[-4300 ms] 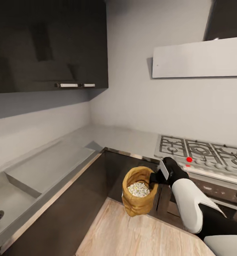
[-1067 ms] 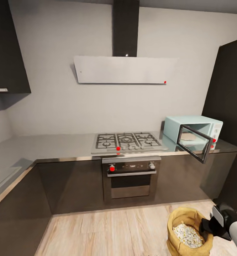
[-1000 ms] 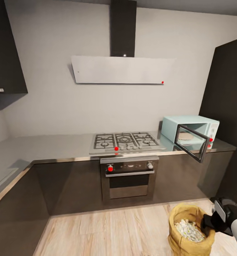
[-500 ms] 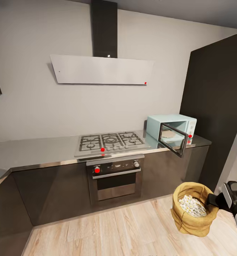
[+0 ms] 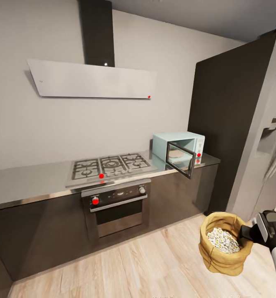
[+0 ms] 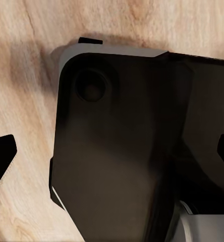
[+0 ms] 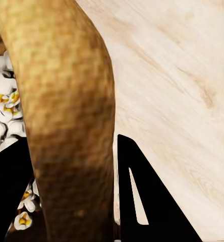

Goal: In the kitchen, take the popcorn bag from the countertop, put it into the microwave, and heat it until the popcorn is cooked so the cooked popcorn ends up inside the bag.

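Note:
The tan popcorn bag (image 5: pixel 225 252) hangs above the wooden floor at the lower right of the head view, with whitish popcorn (image 5: pixel 223 241) in its mouth. My right gripper (image 5: pixel 246 232) is shut on the bag's rolled rim. In the right wrist view the rim (image 7: pixel 71 101) runs between the two dark fingers (image 7: pixel 142 201), with popcorn (image 7: pixel 6 116) beside it. The mint-blue microwave (image 5: pixel 183 142) stands on the grey countertop (image 5: pixel 26 182), its door (image 5: pixel 180 162) swung open. My left gripper (image 6: pixel 112 156) is open over my own dark base.
A gas hob (image 5: pixel 109 165) sits in the counter above a built-in oven (image 5: pixel 117 207), under a white hood (image 5: pixel 92 78). A grey fridge with a tall dark side stands right of the microwave. Wooden floor (image 5: pixel 146 269) lies open before the cabinets.
The whole view has swung to the right, so the hob and microwave sit further left in the picture and the fridge has come into sight. The bag stays in my right gripper.

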Tool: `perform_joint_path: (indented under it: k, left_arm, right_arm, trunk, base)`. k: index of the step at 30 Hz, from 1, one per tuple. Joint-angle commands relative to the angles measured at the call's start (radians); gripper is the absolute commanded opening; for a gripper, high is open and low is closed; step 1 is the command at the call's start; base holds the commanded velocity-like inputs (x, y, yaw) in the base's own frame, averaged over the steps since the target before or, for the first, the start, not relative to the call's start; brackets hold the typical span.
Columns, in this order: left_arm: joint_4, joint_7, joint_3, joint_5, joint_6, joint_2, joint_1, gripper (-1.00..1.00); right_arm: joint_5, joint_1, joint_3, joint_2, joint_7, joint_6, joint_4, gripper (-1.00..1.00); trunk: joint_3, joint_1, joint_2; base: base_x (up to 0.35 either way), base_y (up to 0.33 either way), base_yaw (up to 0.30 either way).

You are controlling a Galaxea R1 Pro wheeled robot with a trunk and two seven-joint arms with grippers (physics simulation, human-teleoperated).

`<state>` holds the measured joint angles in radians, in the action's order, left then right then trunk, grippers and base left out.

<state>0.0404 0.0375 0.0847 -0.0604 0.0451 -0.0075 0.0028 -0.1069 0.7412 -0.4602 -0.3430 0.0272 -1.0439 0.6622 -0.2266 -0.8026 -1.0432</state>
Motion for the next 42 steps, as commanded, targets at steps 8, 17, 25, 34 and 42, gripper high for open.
perform_joint_path:
  k: [8, 17, 25, 34, 42]
  left_arm:
    - [0.001, 0.004, 0.007, -0.007, 0.003, 0.000, 0.000, 1.00]
    - [0.000, 0.004, 0.006, -0.007, -0.001, -0.001, 0.000, 1.00]
    - [0.025, -0.001, 0.000, 0.005, -0.007, -0.044, 0.000, 1.00]
    - [0.045, -0.002, -0.006, 0.008, -0.001, -0.066, 0.000, 1.00]
    - [0.034, -0.002, -0.005, 0.004, -0.008, -0.065, 0.000, 1.00]
  right_arm:
    - [-0.007, 0.001, 0.001, -0.001, 0.002, -0.003, 0.002, -1.00]
    - [-0.005, 0.001, 0.002, 0.003, 0.013, -0.003, 0.002, -1.00]
    - [-0.007, 0.001, 0.003, 0.057, 0.010, -0.003, 0.002, -1.00]
    - [-0.003, 0.001, 0.002, 0.059, 0.015, -0.003, 0.000, -1.00]
    - [-0.005, 0.001, 0.003, 0.059, 0.014, -0.003, -0.001, -1.00]
  trunk:
    - [-0.001, 0.000, -0.001]
    - [-0.001, 0.000, -0.001]
    - [-0.001, 0.000, -0.001]
    - [-0.001, 0.000, -0.001]
    - [-0.001, 0.000, -0.001]
  base:
    - [0.000, 0.000, -0.288]
    - [0.000, 0.000, -0.289]
    - [0.000, 0.000, -0.290]
    - [0.000, 0.000, -0.062]
    - [0.234, 0.000, 0.000]
